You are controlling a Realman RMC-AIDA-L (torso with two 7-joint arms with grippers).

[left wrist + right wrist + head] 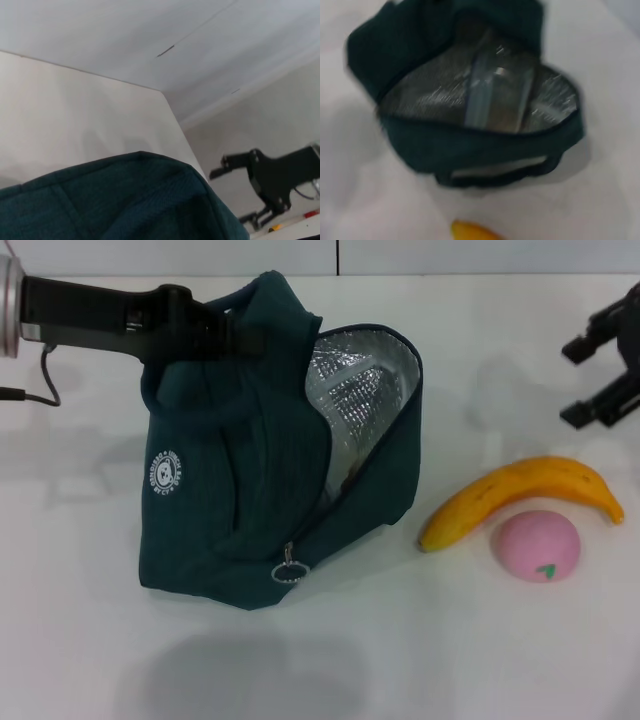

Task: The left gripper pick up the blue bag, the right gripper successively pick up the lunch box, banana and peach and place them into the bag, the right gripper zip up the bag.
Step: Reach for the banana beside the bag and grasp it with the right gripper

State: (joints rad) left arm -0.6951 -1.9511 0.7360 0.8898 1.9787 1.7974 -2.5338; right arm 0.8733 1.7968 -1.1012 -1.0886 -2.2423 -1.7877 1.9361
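Observation:
The blue bag stands on the white table, its mouth gaping toward the right and showing the silver lining. My left gripper comes in from the left and is shut on the handles at the bag's top; its fingertips are buried in the fabric. In the right wrist view the lunch box lies inside the bag. The banana and the peach rest on the table to the right of the bag. My right gripper hovers open and empty at the far right, behind the banana.
The metal ring zip pull hangs at the bag's lower front. A white logo marks its left side. The right arm shows far off in the left wrist view. The banana's tip lies just outside the bag's mouth.

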